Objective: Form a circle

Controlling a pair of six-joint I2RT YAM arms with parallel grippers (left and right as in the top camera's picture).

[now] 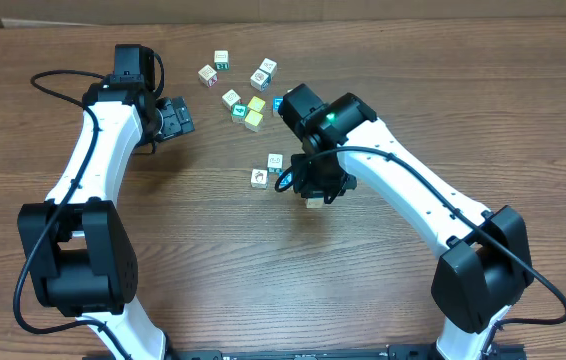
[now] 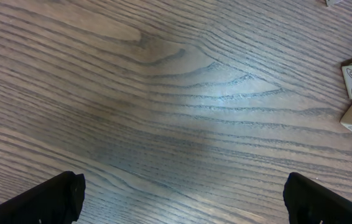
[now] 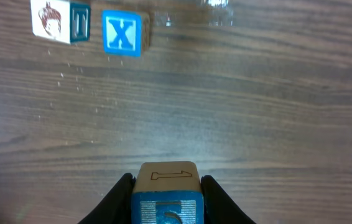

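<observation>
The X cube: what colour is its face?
The X cube has a bright blue face, clearest in the right wrist view.

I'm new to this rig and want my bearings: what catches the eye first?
The right gripper clamps a small wooden cube with a blue front face, near the middle of the brown wood-grain table. Just ahead sit a blue-faced X cube and a white-faced picture cube, close together. The left gripper hangs open over bare wood, beside a loose scatter of pale cubes.

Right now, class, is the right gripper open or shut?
Shut on a cube: in the wrist view, the right gripper's fingers press against both its sides.
</observation>
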